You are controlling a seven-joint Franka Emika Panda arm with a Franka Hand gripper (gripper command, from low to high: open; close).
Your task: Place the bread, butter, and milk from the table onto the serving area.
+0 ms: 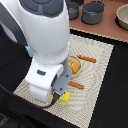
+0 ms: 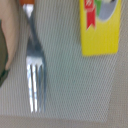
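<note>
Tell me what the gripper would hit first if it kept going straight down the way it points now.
Probably the serving area itself: the wrist view looks down on bare woven mat, with the butter to one side and the fork to the other. The gripper has its fingers hidden, so the depth is uncertain.

2 grey pots (image 1: 93, 12) on pinkish-brown board (image 1: 102, 27)

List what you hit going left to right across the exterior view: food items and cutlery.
butter → bread → knife. The fork is left out because it spans the same stretch as the bread.
</note>
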